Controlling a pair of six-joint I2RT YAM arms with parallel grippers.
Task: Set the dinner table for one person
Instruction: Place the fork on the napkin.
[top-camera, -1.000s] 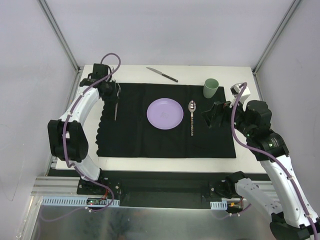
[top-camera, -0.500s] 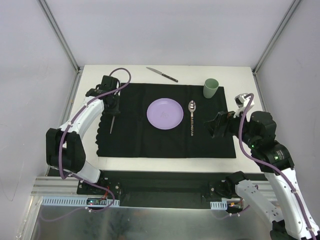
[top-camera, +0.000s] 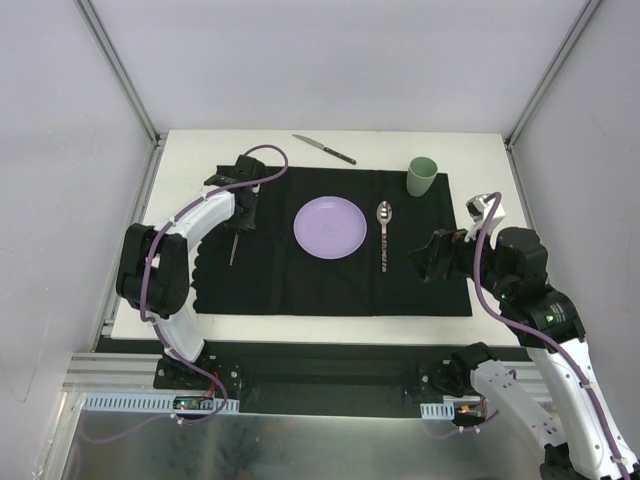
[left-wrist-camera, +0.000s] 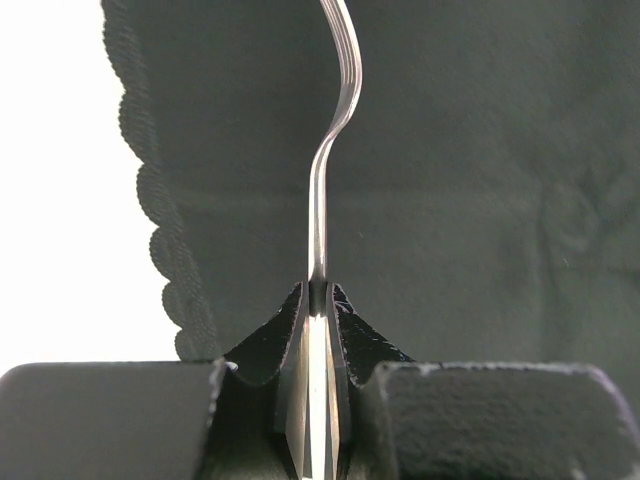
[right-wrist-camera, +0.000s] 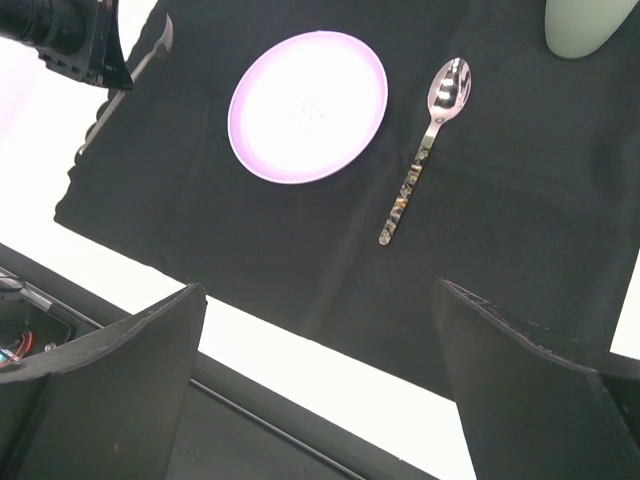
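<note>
We're on the fork-placing step: the left gripper (left-wrist-camera: 317, 300) is clamped nearly closed on the handle of a slim silver metal fork (left-wrist-camera: 318, 210), over the left part of the black scalloped cloth mat (top-camera: 300, 285), left of the round purple plate (top-camera: 329, 227). The right gripper (top-camera: 422, 258) gapes wide, empty, by the mat's right edge. The flat white dinner table (top-camera: 400, 145) lies under the mat, ahead of both bases. Next, we judge: lower the fork, lay it beside the plate, release.

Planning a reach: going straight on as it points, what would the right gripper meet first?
The right gripper would probably meet the black mat first, near the spoon handle; depth is unclear.
</note>
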